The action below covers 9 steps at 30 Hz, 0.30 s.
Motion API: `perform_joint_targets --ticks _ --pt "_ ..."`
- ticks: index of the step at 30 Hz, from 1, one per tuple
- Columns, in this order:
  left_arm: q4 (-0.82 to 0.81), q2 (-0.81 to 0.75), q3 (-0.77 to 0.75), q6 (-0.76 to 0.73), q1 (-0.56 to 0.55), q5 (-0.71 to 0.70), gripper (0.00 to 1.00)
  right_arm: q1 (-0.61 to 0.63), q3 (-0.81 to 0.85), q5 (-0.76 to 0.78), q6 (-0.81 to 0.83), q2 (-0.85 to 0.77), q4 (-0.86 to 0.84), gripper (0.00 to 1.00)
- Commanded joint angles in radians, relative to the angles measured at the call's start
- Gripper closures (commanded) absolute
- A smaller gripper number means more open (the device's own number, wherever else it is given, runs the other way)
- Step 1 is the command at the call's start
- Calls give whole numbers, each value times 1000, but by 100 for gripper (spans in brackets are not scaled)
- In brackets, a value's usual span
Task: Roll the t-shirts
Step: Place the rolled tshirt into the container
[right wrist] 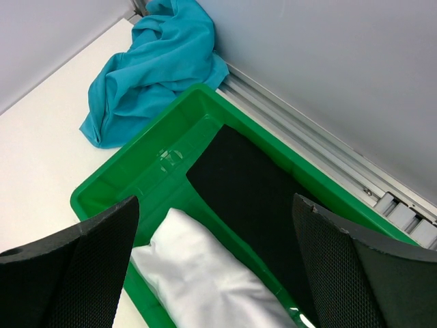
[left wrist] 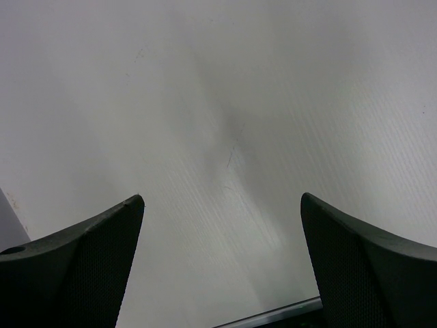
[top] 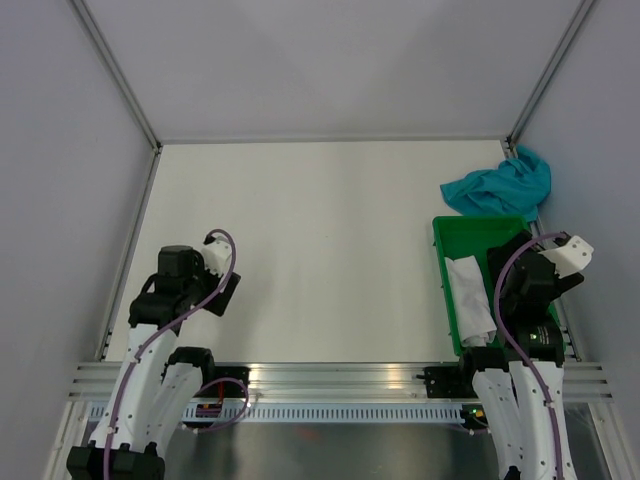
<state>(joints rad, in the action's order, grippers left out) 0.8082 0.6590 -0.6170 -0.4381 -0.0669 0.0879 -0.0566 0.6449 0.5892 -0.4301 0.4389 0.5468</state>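
The teal-blue t-shirt (top: 500, 186) lies crumpled at the table's far right corner, just beyond the green crate (top: 441, 262); it also shows in the right wrist view (right wrist: 153, 68). The white t-shirt (top: 469, 298) lies rolled in the crate's left side, also seen in the right wrist view (right wrist: 205, 280). My right gripper (right wrist: 215, 205) hangs open and empty above the crate. My left gripper (left wrist: 222, 201) is open and empty over bare table at the left, far from the shirts.
The crate (right wrist: 109, 181) has a black t-shirt in its right half. Grey walls enclose the white table (top: 320, 240) on three sides. An aluminium rail (top: 340, 378) runs along the near edge.
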Motion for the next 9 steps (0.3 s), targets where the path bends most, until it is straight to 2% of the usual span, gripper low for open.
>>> perform_joint_targets --ticks 1,9 --pt "-29 5 2 19 4 0 0 18 -2 41 -12 -3 2 2" --pt "-29 5 3 13 6 6 0 24 -4 49 -12 -23 2 2"
